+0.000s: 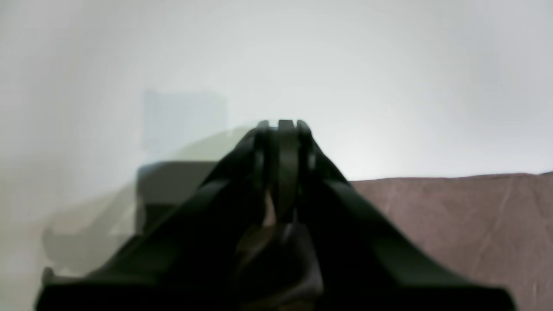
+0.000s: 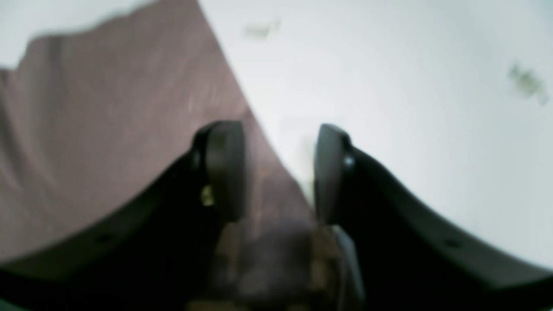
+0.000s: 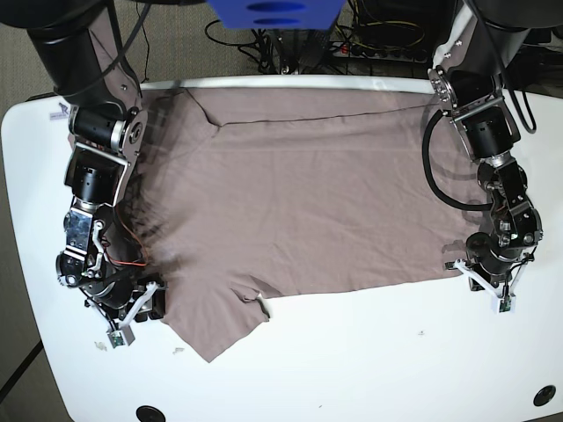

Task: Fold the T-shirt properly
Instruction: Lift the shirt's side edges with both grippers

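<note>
The mauve-brown T-shirt [image 3: 299, 193] lies spread flat on the white table [image 3: 369, 360], with one sleeve reaching toward the front left. My left gripper [image 3: 481, 277] sits at the shirt's front right corner. In the left wrist view the left gripper [image 1: 283, 125] is shut, a sliver of cloth shows between its fingers, and the T-shirt [image 1: 453, 224] lies to its right. My right gripper [image 3: 134, 318] is at the left sleeve's edge. In the right wrist view the right gripper [image 2: 278, 164] has its jaws apart, straddling the edge of the T-shirt [image 2: 108, 129].
A blue object [image 3: 273, 13] and cables sit behind the table's far edge. Small scraps [image 3: 180, 350] lie on the table near the right gripper. Black holes mark the front corners [image 3: 149, 411]. Both arms run along the table's sides.
</note>
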